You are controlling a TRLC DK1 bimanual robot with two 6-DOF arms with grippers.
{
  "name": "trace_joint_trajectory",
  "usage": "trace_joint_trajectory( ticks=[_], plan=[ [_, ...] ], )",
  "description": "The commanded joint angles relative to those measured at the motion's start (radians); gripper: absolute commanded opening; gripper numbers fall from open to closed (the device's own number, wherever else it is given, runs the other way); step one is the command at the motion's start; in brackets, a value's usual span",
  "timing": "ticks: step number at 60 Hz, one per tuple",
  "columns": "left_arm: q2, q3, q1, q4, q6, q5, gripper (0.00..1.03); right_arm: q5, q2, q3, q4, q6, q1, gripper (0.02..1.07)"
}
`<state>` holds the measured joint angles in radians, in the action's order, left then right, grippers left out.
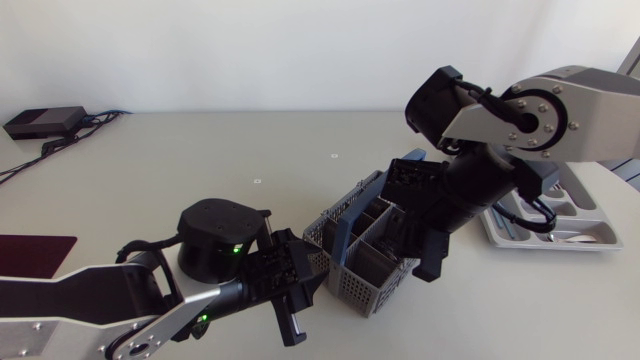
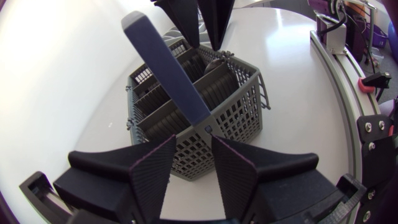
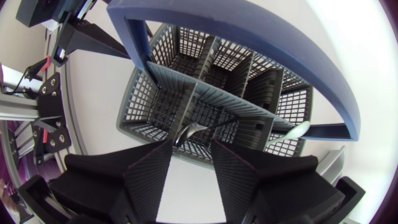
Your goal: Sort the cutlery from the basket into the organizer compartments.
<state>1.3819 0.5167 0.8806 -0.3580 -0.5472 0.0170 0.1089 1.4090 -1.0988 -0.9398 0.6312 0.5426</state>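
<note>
Over basket (image 3: 143, 99), R pincer (image 3: 191, 146) spread apart.

Upright grey basket (image 1: 365, 285), cutlery (image 3: 189, 132) inside

Bright, even, diffuse light fills the overhead view. The pale table (image 1: 200, 150) carries only faint, soft-edged shadows beside the basket (image 1: 360, 285). Ahead of the left gripper (image 2: 193, 146) the table glares almost white. Ahead of the right gripper (image 3: 189, 146) the inside of the basket falls into shade. Both wrist views bend straight lines strongly toward their edges, and their corners are darkened.
</note>
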Motion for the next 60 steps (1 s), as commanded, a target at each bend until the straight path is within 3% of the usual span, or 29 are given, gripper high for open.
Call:
trace_joint_trajectory(
  ticks=[1, 34, 60],
  plan=[
    [0.014, -0.012, 0.011, -0.009, -0.013, -0.006, 0.41, 0.011, 0.028, 0.007, 0.001, -0.065, 0.014, 0.46],
    [0.016, -0.015, 0.024, -0.009, -0.011, -0.012, 0.41, -0.012, 0.034, 0.077, 0.045, -0.220, 0.074, 0.43],
    [0.012, -0.021, 0.024, -0.009, -0.010, -0.012, 0.41, -0.021, 0.041, 0.108, 0.093, -0.238, 0.042, 0.29]
  ],
)
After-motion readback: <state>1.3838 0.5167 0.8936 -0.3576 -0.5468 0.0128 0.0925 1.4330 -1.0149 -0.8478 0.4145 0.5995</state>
